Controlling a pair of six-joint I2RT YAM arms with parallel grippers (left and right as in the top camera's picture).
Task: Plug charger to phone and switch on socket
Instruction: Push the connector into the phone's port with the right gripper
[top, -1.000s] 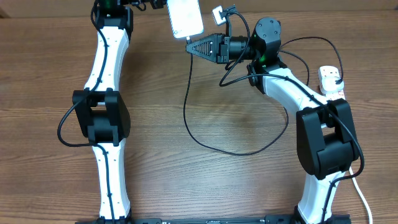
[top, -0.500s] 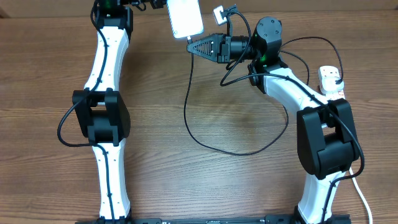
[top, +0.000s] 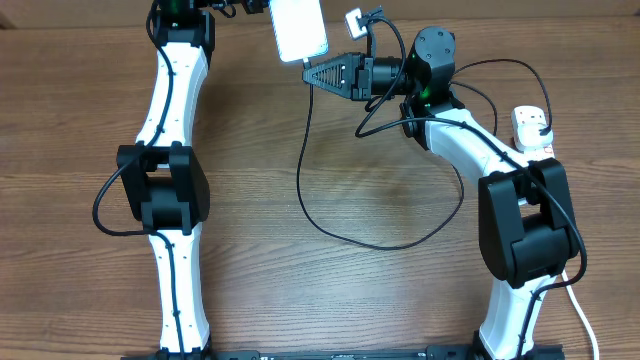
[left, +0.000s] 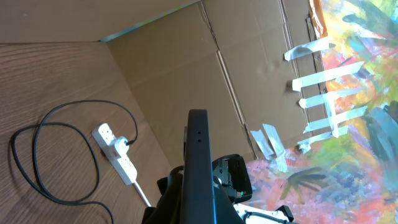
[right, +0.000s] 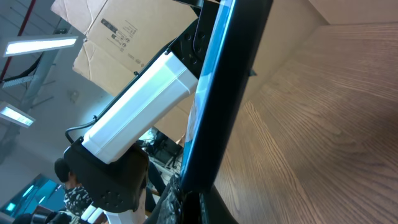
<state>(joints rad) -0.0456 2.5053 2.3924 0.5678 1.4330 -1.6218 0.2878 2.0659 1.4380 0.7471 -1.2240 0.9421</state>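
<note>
Two grippers meet at the far side of the desk (top: 90, 300). The right gripper (top: 308, 72) points leftward, its fingers drawn together to a narrow tip on the connector end of the charger (top: 298, 170), right at the lower short edge of the phone (top: 298, 28). Whether the connector is seated in the port cannot be told. The left gripper (top: 250, 7), largely cut off by the top of the overhead view, is clamped on the phone and holds it off the desk, lit screen facing up. From the phone the thin black cable drops toward the near side and curves in a wide loop across the wood. It then passes behind the right arm toward the socket (top: 532, 130), a white strip at the right with a white plug in it.
</note>
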